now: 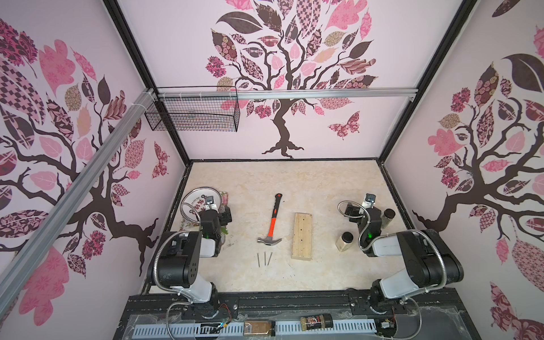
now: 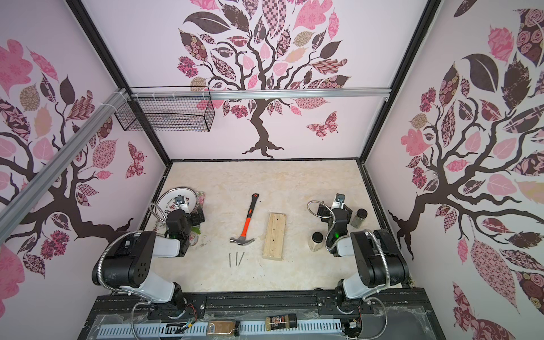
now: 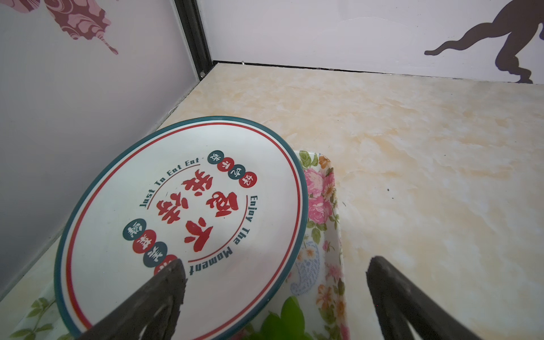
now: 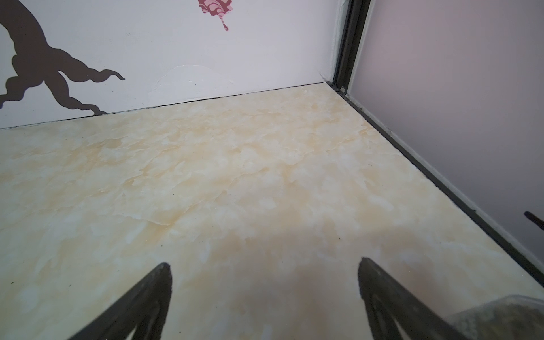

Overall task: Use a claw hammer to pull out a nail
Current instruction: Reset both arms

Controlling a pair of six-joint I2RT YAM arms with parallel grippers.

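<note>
While I watch from the remote desk, the left gripper (image 3: pixel 275 265) hangs spread wide over a printed plate (image 3: pixel 259 164) that sits on a floral tray (image 3: pixel 326 188), with nothing between its fingers; whether a fingertip touches the plate I cannot tell; the right gripper (image 4: pixel 264 265) stands just as wide above the bare marble-patterned tabletop (image 4: pixel 235 176), empty too, with a spice jar (image 4: pixel 500 318) just beside one finger.

In both top views the claw hammer (image 1: pixel 272 219) (image 2: pixel 246 219) lies flat between the two grippers, well apart from each; its black handle end points to the far wall and its steel head lies toward the robot's base; three loose nails (image 1: pixel 265 259) lie just beside the head on the base side; a pale wooden block (image 1: pixel 302 240) lies near the hammer's right.

Both arms are folded, elbows raised near the base rail, forearms low and reaching toward the far wall; the left one keeps to the table's left edge, the right one to its right, between two jars (image 1: pixel 345 241).
</note>
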